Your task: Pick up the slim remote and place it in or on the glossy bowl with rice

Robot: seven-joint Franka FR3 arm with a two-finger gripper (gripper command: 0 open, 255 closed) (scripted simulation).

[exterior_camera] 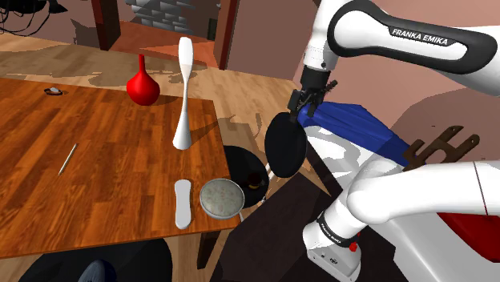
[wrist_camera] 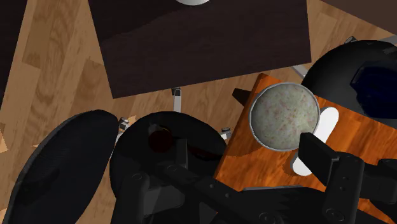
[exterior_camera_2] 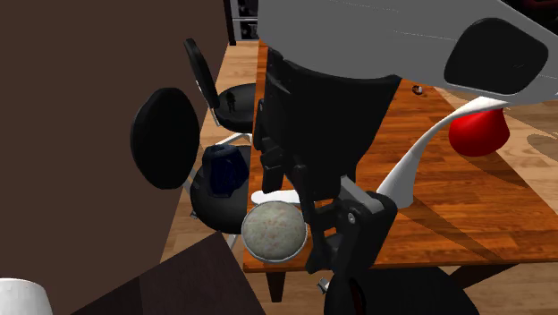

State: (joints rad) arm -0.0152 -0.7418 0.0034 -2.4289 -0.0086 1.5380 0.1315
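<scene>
Slim remote (exterior_camera: 183, 203): white, lying flat near the front edge of the wooden table (exterior_camera: 104, 136), just beside the bowl, on the shoulder view's left of it.
Bowl (exterior_camera: 221, 197): round, holding a speckled grey filling, sitting at the table's near corner.
Gripper (exterior_camera: 295, 106): hanging off the table above the black chair, well apart from the remote; fingers standing apart, grasping nothing.
Black chair (exterior_camera: 284, 144): standing beside the table's corner.
Tall white vase (exterior_camera: 184, 96): standing upright beyond the remote.
Red vase (exterior_camera: 144, 82): sitting farther back.
</scene>
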